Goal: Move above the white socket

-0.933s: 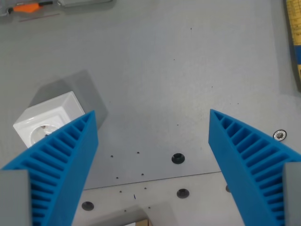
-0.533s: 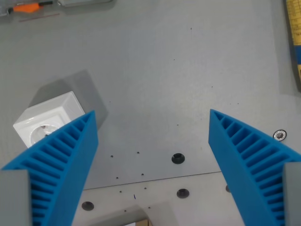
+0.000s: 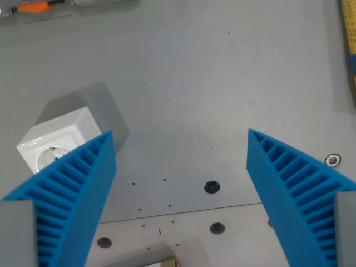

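The white socket [image 3: 58,136] is a small white box with a round outlet face, resting on the grey table at the wrist view's left. My gripper [image 3: 179,136] hangs above the table with its two blue ribbed fingers [image 3: 72,189] spread wide and nothing between them. The left finger covers the socket's lower right corner. The socket lies to the left of the gap between the fingers.
An orange-handled tool [image 3: 30,8] lies at the top left edge. A yellow strip [image 3: 350,33] runs along the right edge. Bolt holes [image 3: 211,187] and a screw [image 3: 332,160] mark the grey table [image 3: 183,83] near a plate seam.
The whole scene has shifted very slightly to the right, so the camera has moved a little. The fingers stay spread the same.
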Robot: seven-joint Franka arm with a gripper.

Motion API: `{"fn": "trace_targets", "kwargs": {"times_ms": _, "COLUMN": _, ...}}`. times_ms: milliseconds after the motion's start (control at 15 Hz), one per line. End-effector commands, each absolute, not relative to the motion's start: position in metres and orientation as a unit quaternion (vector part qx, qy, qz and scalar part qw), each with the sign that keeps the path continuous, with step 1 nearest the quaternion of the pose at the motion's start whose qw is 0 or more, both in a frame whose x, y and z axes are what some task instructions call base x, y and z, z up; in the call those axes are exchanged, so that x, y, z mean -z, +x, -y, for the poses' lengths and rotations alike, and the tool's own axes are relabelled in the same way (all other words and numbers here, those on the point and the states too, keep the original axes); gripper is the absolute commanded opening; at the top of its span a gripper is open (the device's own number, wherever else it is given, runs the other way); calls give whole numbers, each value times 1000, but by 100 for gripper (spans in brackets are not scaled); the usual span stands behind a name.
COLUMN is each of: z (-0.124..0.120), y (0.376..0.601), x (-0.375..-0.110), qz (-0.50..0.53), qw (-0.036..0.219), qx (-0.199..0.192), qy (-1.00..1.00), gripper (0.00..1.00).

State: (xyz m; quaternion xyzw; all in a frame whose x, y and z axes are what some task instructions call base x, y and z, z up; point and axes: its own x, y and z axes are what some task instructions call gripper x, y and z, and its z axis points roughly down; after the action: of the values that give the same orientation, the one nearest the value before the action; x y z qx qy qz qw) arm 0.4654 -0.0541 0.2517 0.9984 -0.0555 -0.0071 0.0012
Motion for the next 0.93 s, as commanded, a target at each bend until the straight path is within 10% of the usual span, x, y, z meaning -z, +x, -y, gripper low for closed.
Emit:
{"fn": "trace_targets", "kwargs": {"times_ms": 67, "z": 50, "y": 461, "x": -249, "qz": 32, "qw": 3, "qx": -6, "qy": 999, "gripper": 100}}
{"fn": "trace_targets", "kwargs": {"times_ms": 933, "z": 18, "y": 444, "x": -223, "qz": -35, "qw": 4, "qx": -39, "qy": 999, "gripper": 100}}
